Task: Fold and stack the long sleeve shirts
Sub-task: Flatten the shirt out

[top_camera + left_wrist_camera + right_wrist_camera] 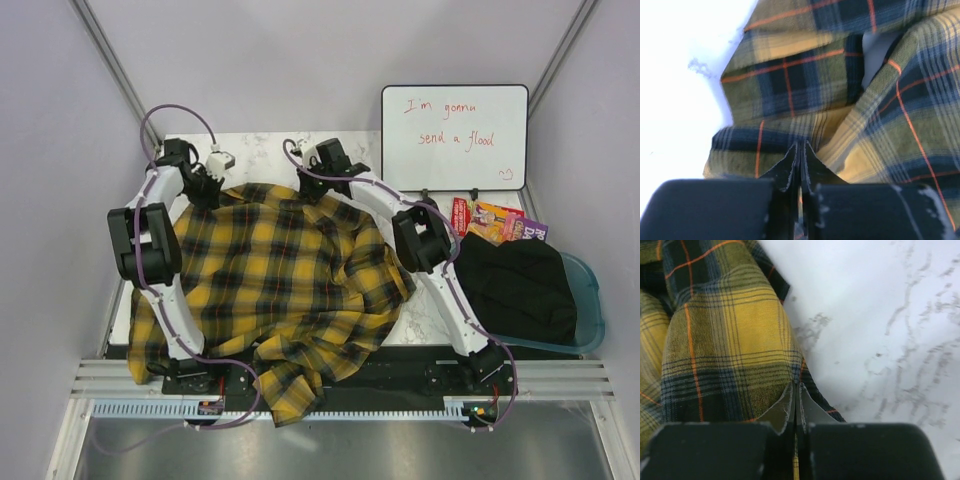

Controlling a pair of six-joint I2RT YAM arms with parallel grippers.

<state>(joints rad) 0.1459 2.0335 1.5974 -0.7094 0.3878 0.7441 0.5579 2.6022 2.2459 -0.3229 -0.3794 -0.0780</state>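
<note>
Two closed pairs of jaws, the left gripper [205, 188] at eleven o'clock and the right gripper [311, 187] at twelve, pinch the far edge of the plaid shirt [280, 290] sprawled mid-table [262, 146], draping past six o'clock.

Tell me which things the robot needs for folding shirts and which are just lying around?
For the job: plaid shirt, left gripper and right gripper, both pinching its far edge.
Lying about: whiteboard, snack packets, blue bin, black cloth in it (maybe another shirt, cannot tell).
</note>
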